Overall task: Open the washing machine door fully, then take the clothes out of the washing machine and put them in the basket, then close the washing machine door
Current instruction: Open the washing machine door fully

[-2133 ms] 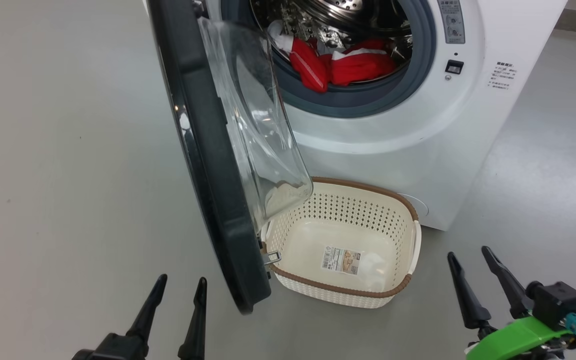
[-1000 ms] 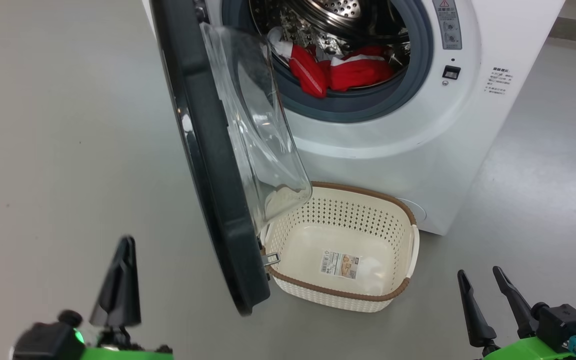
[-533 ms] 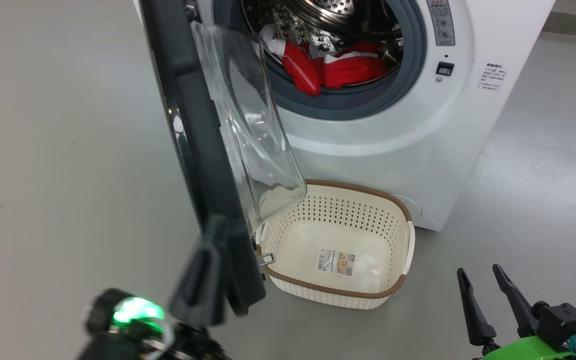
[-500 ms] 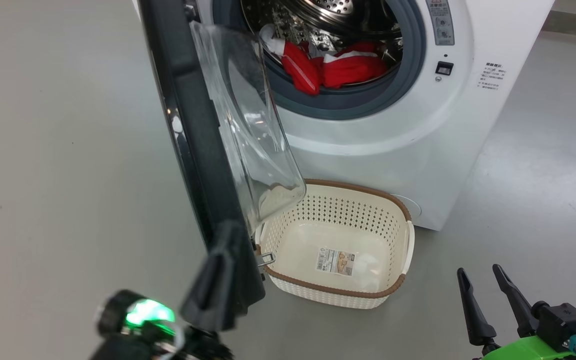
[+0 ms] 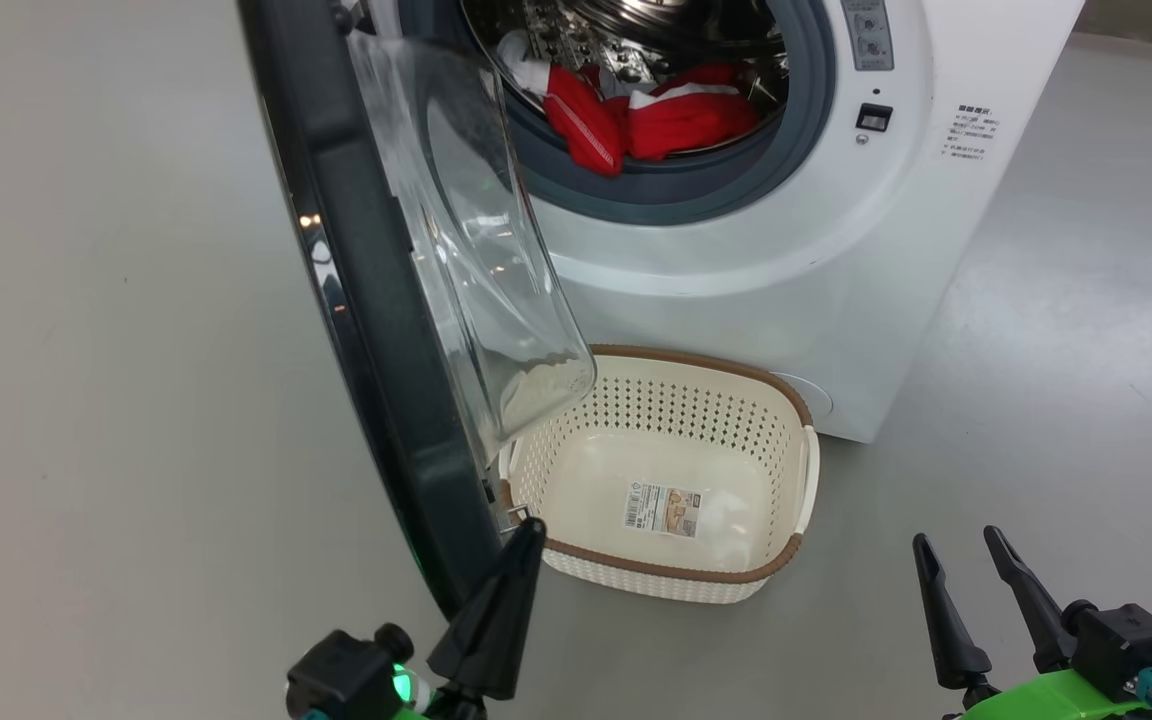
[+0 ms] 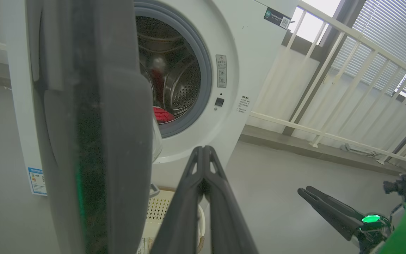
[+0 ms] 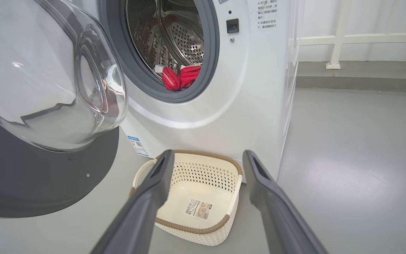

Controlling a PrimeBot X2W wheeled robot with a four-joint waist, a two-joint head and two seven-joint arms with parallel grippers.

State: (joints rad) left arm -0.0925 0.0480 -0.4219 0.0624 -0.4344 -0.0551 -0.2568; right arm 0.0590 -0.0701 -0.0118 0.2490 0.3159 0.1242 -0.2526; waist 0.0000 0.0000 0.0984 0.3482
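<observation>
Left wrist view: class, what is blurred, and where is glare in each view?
Left wrist view: the door looms close and blurred, with a green glint; the windows glare bright. Right wrist view: sharp, reflections on the door glass, sheen on the floor. Head view: sharp, small highlight on the door rim.

Head looks down; wrists low, forward; all share basket (image 5: 676,410).

Splayed right pincer (image 7: 208,155), basket (image 7: 203,173) beyond

Smooth grey floor (image 5: 86,400) is carrying the big white front-loading washing machine (image 5: 736,270); small cream perforated plastic basket (image 5: 671,573) with brown rim is sitting just beside its base.
</observation>
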